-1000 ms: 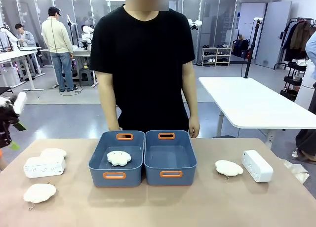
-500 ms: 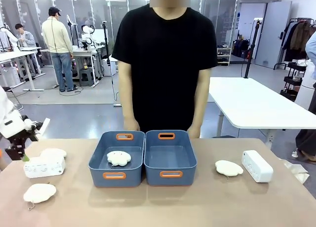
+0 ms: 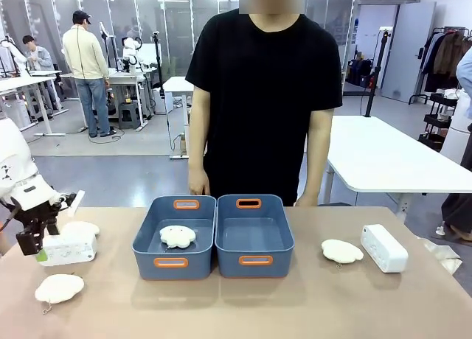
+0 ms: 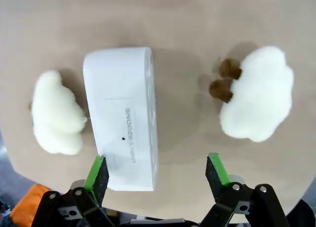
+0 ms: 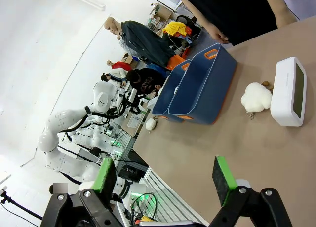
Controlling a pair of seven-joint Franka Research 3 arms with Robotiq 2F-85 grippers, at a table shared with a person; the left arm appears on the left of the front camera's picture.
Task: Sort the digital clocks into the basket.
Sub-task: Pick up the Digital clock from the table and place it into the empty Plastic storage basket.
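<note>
- Bench (image 3: pixel 236 309): tan top carrying two blue tubs side by side; every place below is given from this pair.
- Basket (image 3: pixel 254 232): the right tub, bare inside. I take it as the clocks' destination, since the left tub (image 3: pixel 147 261) already holds a white paw plush (image 3: pixel 178 236).
- Digital clock, left (image 3: pixel 66 249): white block lying on the bench well left of the tubs, outside both. One paw plush (image 3: pixel 80 227) lies just behind it and another (image 3: pixel 59 287) lies in front of it.
- Digital clock, right (image 3: pixel 383 247): white block lying on the bench well right of the tubs, outside both, with a paw plush (image 3: pixel 341 250) between it and the basket.
- Left claw (image 4: pixel 157 169): released and grasping nothing, poised over the left clock. In the wrist view one finger hangs over the clock's end and the other over bare bench, so the block is not squarely between them.
- Right claw (image 5: pixel 164 173): released and grasping nothing, raised off the bench far right of the tubs.
- Person (image 3: pixel 265 96): stands behind the tubs with hands down at the bench's far edge, touching nothing.
- Progress: no clock sorted, two left. The step in hand looks like the approach to the left clock; centring, gripping, carrying and dropping are all left to do.
</note>
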